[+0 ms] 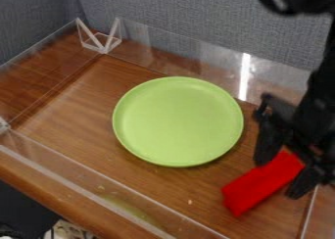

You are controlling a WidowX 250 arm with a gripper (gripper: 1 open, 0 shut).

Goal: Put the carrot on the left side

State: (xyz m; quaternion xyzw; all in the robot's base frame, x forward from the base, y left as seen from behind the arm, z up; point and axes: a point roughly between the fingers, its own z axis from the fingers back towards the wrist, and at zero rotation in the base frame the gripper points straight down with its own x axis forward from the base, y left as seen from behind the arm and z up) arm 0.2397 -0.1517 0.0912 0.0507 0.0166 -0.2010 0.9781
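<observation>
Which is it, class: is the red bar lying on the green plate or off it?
Off it. The carrot lies flat on the wooden table, right of the green plate, which is empty.

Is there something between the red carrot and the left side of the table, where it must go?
Yes. The green plate lies in the middle of the table, directly left of the carrot, which sits at the right edge under the gripper. Nothing visible separates gripper and carrot. Beyond the plate, the wood looks free.

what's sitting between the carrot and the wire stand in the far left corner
The green plate lies between the carrot and the wire stand, with bare wooden table on either side, as the camera view shows.
</observation>
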